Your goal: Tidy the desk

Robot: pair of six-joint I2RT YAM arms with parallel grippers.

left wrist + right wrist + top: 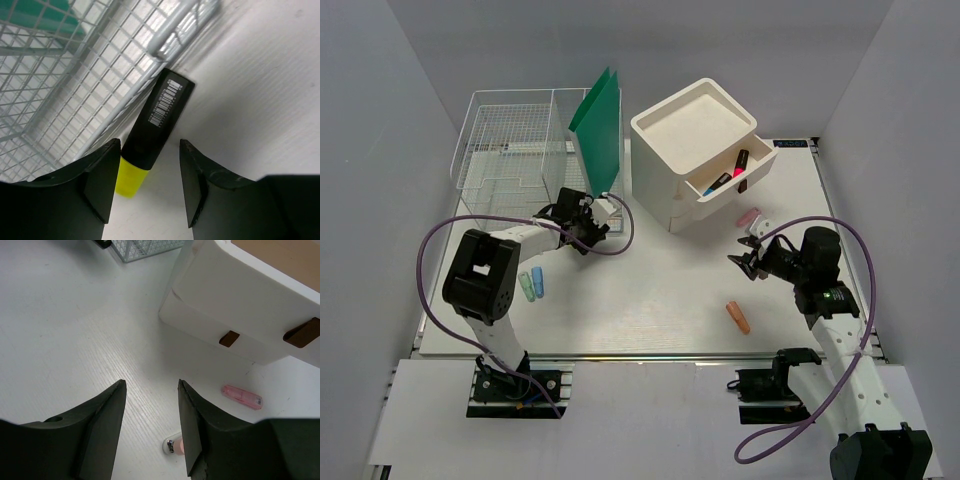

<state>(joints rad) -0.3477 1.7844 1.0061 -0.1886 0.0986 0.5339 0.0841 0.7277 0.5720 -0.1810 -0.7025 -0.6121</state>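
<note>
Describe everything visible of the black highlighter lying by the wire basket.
The highlighter is a flat-sided black plastic marker with a bright yellow cap at its near end and a white barcode label on its body. It lies flat and slanted on the white desk, its far end seemingly touching the foot of the wire basket. The left gripper hangs open over it, not clamped on it.
</note>
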